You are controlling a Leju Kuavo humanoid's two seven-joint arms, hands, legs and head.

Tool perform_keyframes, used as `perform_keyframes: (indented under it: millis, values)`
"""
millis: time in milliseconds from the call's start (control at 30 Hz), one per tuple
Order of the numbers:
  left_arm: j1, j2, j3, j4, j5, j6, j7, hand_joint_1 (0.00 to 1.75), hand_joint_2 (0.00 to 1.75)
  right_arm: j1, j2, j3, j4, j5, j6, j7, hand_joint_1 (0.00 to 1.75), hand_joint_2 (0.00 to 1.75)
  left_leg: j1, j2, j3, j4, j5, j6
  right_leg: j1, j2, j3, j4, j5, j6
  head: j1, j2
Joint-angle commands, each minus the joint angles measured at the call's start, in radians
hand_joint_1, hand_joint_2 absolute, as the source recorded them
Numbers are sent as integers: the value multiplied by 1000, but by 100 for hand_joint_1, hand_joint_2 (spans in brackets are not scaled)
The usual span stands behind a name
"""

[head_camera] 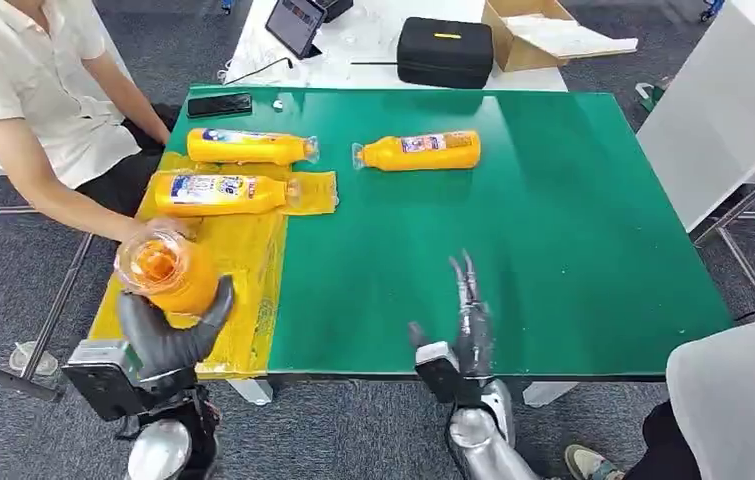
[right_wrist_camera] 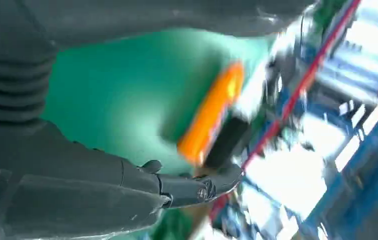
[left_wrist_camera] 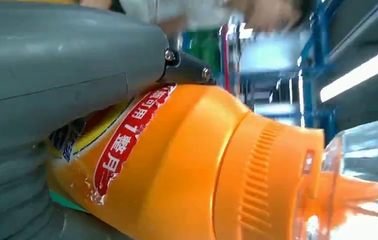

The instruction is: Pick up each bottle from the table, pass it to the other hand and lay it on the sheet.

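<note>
Nearest to us, the left robot hand [head_camera: 168,335] is gripping an orange plastic bottle with a clear cap [head_camera: 165,270] over the near left corner of the green-topped bench [head_camera: 553,250]. We are seeing its dark fingers wrapped around the body, and the bottle is standing almost on end, its capped end tipped up toward our head camera. In the left wrist view the same bottle [left_wrist_camera: 192,165] is lying against the grey thumb, its ribbed collar and clear cap pointing away from the wrist.

The right robot hand [head_camera: 463,315] is hovering over the near edge of the bench, holding nothing, its fingers stretched out straight and apart.

Under the held bottle, a yellow plastic sheet [head_camera: 243,270] is covering the left strip of the bench. A person's hand [head_camera: 158,228] is resting on it just beside the held bottle.

Further back, two more orange bottles are lying on the sheet, the nearer one [head_camera: 221,192] and the farther one [head_camera: 251,147], both lengthwise across the bench with caps pointing right. A fourth orange bottle [head_camera: 418,151] is lying on bare green, cap pointing left.

Beyond, a black phone [head_camera: 219,104] is sitting at the far left edge.
</note>
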Motion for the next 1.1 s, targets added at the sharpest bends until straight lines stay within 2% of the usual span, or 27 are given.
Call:
perform_keyframes:
  millis: [33, 67, 133, 167, 333, 467, 500, 533, 567, 600, 667, 700, 767, 900, 1100]
  values:
    - [-120, 64, 122, 379, -692, 201, 67, 143, 175, 31, 3, -177, -210, 96, -16, 0, 0, 0, -2, 0, 6, -2, 0, 1, -2, -1, 5, -1, -1, -2, 0, 0]
    - [-151, 74, 126, 458, -716, 201, 62, 141, 175, 19, 0, -171, -201, 79, -16, 0, 0, 0, -1, 0, 5, -3, 1, 1, -1, -1, 5, -1, 0, -1, 0, 0]
    - [-210, 88, 92, 617, -702, 170, 86, 164, 175, 1, -18, -119, -170, 25, -16, 0, 0, 0, -2, 1, 6, -3, 1, 1, -1, -1, 5, -1, 0, -1, 0, 0]
    - [-210, 88, 92, 617, -702, 170, 86, 175, 175, 1, -18, -119, -170, 25, -16, 0, 0, 0, -1, -1, 5, -3, 1, 1, -1, -2, 5, -1, 0, -1, 0, 0]
    - [-341, 104, 12, 877, -693, 51, 169, 175, 175, -47, -72, 49, -83, -97, -16, 0, 0, 0, -1, 1, 7, -3, 1, 1, -1, -1, 7, -1, 0, -2, -1, 0]
    - [-356, 106, 12, 903, -688, 26, 179, 175, 175, -53, -74, 66, -74, -108, -16, 0, 0, 0, -1, 2, 7, -2, 1, 1, 0, 0, 6, -1, 0, -2, 0, 0]
    - [-382, 108, 5, 949, -685, -27, 202, 145, 175, -63, -83, 96, -65, -132, -15, 0, 0, 0, 0, 2, 8, -2, 0, 1, 1, 0, 8, -1, -1, -2, -1, 0]
    - [-392, 108, 1, 967, -682, -56, 214, 80, 175, -67, -90, 113, -62, -143, -15, 0, 0, 0, -1, 3, 8, -1, -1, 1, 0, 0, 8, -1, -1, -2, 0, 0]
    - [-411, 110, 0, 1004, -674, -103, 235, 33, 175, -74, -97, 138, -55, -157, -10, 0, 0, 0, -1, 1, 5, -1, 1, 1, 0, 0, 5, -1, 0, -1, 0, 0]
    - [-421, 110, -1, 1025, -669, -132, 239, 17, 175, -78, -99, 150, -49, -163, -3, 0, 0, 0, 0, 2, 6, -2, 1, 1, 0, 0, 6, -1, 0, -1, 0, 0]
    - [-431, 112, -1, 1050, -663, -166, 243, 2, 175, -84, -97, 161, -39, -167, -1, 0, 0, 0, -1, 2, 8, -2, 0, 1, 0, 0, 8, -1, 0, -2, 0, 0]
    - [-436, 114, -4, 1065, -662, -190, 245, 0, 175, -87, -95, 166, -35, -172, 1, 0, 0, 0, -1, 2, 6, -2, 1, 1, 0, 2, 6, -1, 1, -1, 0, 0]
    - [-442, 118, -12, 1081, -662, -227, 243, 0, 175, -90, -97, 172, -33, -177, 3, 0, 0, 0, -1, 5, 10, -3, 0, 1, 0, 5, 9, -1, 1, -2, 0, 0]
    - [-450, 132, -22, 1097, -646, -350, 222, 0, 175, -99, -101, 180, -24, -184, 15, 0, 0, 0, -1, 1, 7, -2, 2, 0, 0, -1, 7, -1, 1, -2, 0, 0]
    - [-455, 150, -30, 1100, -629, -436, 206, 0, 175, -110, -103, 189, -17, -192, 18, 0, 0, 0, -1, 0, 12, -2, 3, 1, 0, -1, 14, -1, 1, -2, 0, 0]
